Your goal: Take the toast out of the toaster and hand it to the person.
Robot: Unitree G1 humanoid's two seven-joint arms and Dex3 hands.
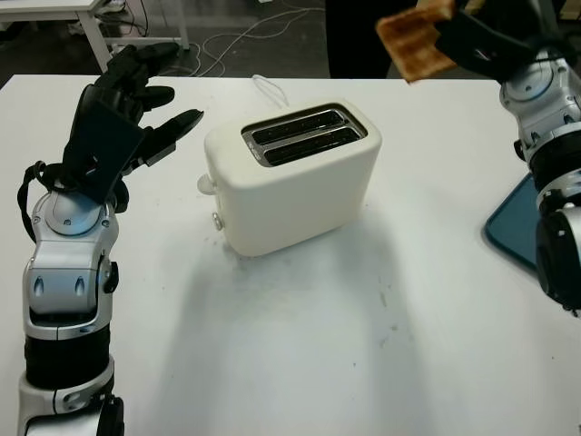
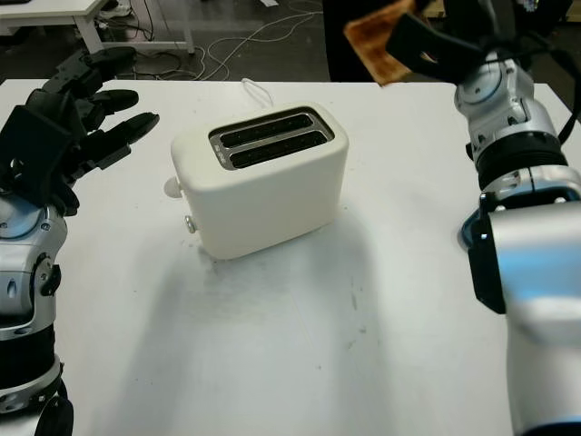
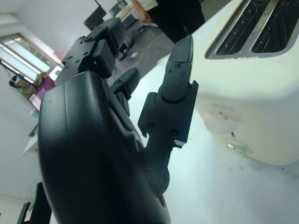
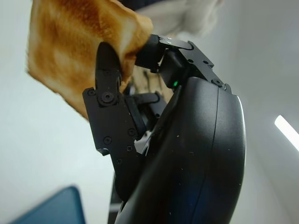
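My right hand (image 4: 140, 121), glossy black plastic, grips rough, browned toast (image 4: 79, 46); the toaster (image 1: 290, 177) shows smooth matt cream plastic with a metal-rimmed top, on a matt white table (image 1: 318, 345).

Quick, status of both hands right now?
Left hand: open, beside the toaster.
Right hand: shut on the toast, raised above the table's right side.
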